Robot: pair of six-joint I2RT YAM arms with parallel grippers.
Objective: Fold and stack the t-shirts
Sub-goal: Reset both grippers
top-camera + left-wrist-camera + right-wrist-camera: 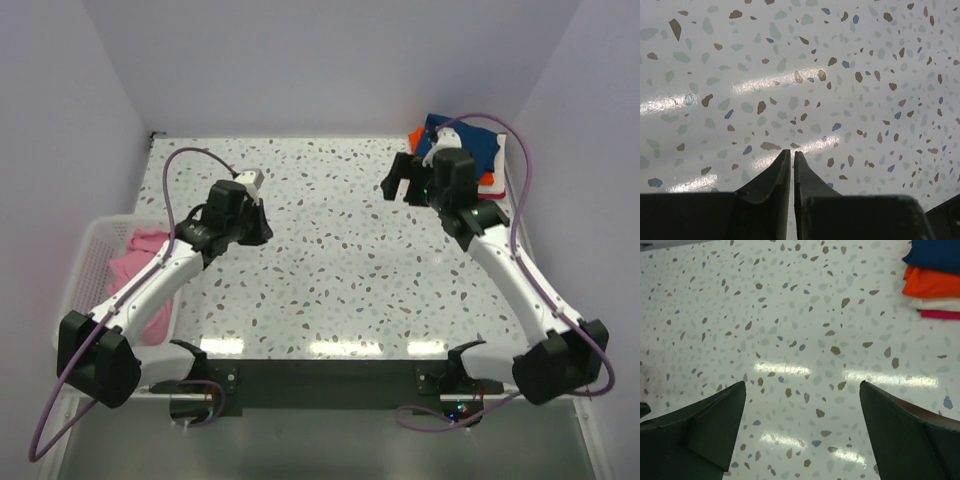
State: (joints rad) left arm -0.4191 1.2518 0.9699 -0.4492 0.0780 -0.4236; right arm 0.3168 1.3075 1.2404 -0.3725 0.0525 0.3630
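Observation:
A folded stack of t-shirts (470, 152) lies at the table's back right, navy on top. In the right wrist view its edge shows a navy t-shirt (937, 255), an orange one (935, 284), a white one (935, 304) and a red one (942, 315). A crumpled pink t-shirt (140, 265) lies in the basket at the left. My right gripper (403, 190) (802, 384) hangs wide open and empty just left of the stack. My left gripper (258, 230) (792, 152) hovers over bare table left of centre. Its jaws stand a thin slit apart with nothing between them.
The white slatted basket (88, 250) stands against the table's left edge beside the left arm. Pale walls close in the table at the back and on both sides. The speckled tabletop (340, 240) lies between the two grippers.

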